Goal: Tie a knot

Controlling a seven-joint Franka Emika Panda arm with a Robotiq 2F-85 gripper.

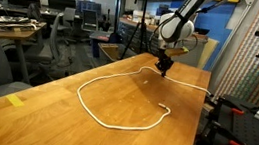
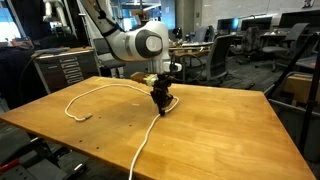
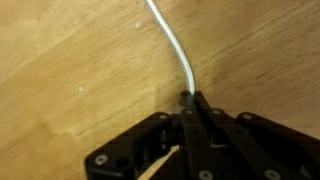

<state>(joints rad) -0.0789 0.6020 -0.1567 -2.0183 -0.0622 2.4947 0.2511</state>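
Wrist view: gripper (image 3: 188,100) pinching white cord (image 3: 172,45)

Black, angular gripper fingers are pressing together on a smooth, round cord, which is curving away across grained wood. In both exterior views the cord is lying in a wide, loose loop on the flat, pale wooden table (image 1: 52,123), one tail running toward the table's edge. A white, rounded arm (image 2: 140,43) is reaching down over it.

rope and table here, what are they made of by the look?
Rope: white and smooth, with a slight sheen in the wrist view; probably synthetic cord, though cotton can't be ruled out. Table: wood or wood veneer, with warm visible grain and a satin varnish that catches soft reflections.
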